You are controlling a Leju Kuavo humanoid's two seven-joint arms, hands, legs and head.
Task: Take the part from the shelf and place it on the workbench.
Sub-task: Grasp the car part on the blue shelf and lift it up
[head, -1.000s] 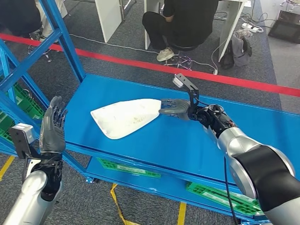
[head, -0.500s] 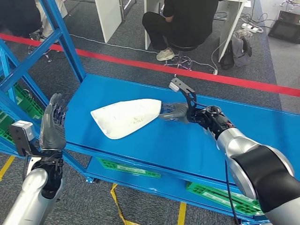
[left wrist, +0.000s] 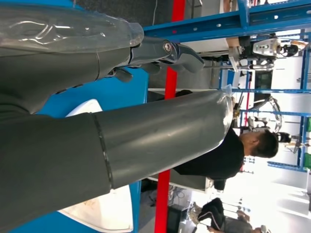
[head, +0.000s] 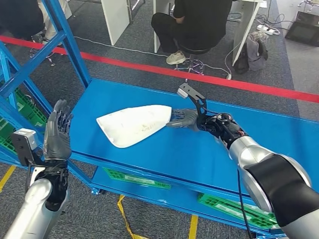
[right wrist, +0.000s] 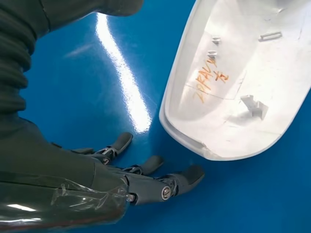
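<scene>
The white shell-shaped part [head: 133, 124] lies hollow side up on the blue shelf board [head: 188, 154], with orange writing inside it [right wrist: 211, 77]. My right hand [head: 184, 118] lies flat on the board at the part's right end, fingers [right wrist: 157, 187] stretched out and spread. In the right wrist view a narrow strip of blue shows between the fingertips and the part's rim [right wrist: 183, 141]. My left hand [head: 57, 133] is raised off the shelf's left front corner, fingers spread and pointing up, holding nothing. The part [left wrist: 106, 213] also appears behind the left hand's thumb [left wrist: 146, 141].
Blue frame posts [head: 64, 40] rise at the left. Green crates [head: 131, 178] sit on the lower level. A person [head: 195, 25] sits beyond the red floor line [head: 244, 84], beside a grey bag [head: 257, 52].
My right hand has slid a little to the left along the board, staying at the part's right end. The part and my left hand have stayed where they were.
</scene>
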